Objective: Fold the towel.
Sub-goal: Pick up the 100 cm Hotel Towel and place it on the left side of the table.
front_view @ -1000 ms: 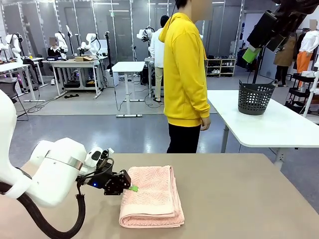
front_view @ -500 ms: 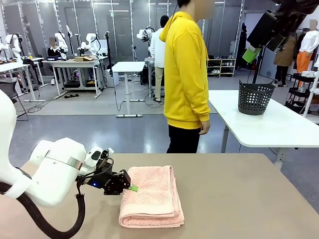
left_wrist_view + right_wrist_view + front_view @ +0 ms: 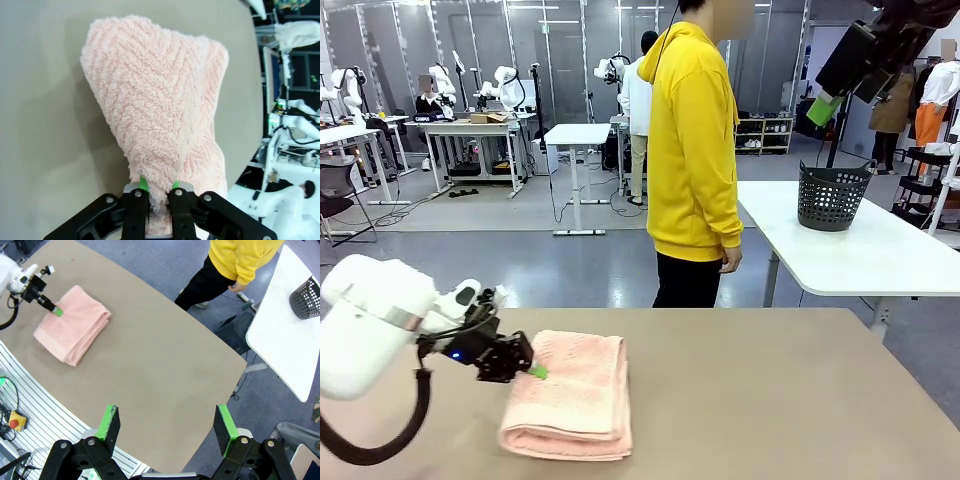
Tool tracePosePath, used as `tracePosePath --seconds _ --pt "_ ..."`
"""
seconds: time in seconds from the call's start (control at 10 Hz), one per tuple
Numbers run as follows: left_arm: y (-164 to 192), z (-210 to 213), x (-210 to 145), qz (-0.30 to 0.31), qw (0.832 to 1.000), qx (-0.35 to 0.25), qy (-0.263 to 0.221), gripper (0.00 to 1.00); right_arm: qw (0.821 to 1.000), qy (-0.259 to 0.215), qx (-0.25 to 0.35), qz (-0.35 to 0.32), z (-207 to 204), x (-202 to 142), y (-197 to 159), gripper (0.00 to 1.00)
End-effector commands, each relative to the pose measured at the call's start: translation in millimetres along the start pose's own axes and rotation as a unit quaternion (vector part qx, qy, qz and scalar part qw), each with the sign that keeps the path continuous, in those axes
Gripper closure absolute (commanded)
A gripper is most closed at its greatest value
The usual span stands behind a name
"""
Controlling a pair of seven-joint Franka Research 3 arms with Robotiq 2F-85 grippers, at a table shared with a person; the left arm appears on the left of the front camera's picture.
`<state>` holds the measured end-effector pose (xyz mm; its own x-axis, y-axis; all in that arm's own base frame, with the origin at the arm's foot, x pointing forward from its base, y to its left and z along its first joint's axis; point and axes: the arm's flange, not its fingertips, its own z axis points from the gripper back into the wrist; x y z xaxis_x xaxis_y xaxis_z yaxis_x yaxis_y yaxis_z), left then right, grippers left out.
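since half a second ago the towel (image 3: 570, 395) and the left gripper (image 3: 536, 371) have slid together toward the robot's left, and the towel now lies closer to the table's left end, still folded into a thick stack.

nearest the robot, the towel's thick rounded edge sits just inside the near edge of the tan table (image 3: 790, 400). to its right the tabletop runs bare all the way to the right end, and a strip of bare surface lies between the towel and the far edge. in the right wrist view the towel (image 3: 72, 330) sits near one corner of the table, with most of the surface open around it.

the left gripper (image 3: 159, 187) is pinched nearly closed on the towel's (image 3: 160, 105) left edge, with the pink terry bunched between its green pads (image 3: 143, 184). the right gripper (image 3: 167, 427) hangs high above the table with jaws spread wide and nothing between them.

beyond the far edge a person in a yellow hoodie (image 3: 692, 140) stands, and farther right a black basket (image 3: 833, 196) rests on a white table (image 3: 880, 250).
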<state>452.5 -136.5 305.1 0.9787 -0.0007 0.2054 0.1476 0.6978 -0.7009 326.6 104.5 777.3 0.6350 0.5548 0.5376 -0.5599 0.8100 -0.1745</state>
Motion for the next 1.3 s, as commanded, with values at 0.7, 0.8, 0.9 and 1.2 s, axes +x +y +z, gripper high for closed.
tracePosePath --seconds 0.7,0.8,0.9,1.2 --pt "106 180 -30 -0.002 0.997 0.079 -0.022 0.86 1.000 0.004 -0.003 -0.002 1 0 0 0.06" --pt "119 195 -29 -0.014 0.996 0.082 -0.022 0.86 1.000 0.004 -0.003 -0.002 1 0 0 0.06" --pt "128 204 -29 -0.031 0.995 0.089 -0.011 0.86 1.000 0.004 -0.003 -0.002 1 0 0 0.06" --pt "150 210 -20 -0.008 0.990 0.137 -0.013 0.86 1.000 0.004 -0.003 -0.002 1 0 0 0.06"
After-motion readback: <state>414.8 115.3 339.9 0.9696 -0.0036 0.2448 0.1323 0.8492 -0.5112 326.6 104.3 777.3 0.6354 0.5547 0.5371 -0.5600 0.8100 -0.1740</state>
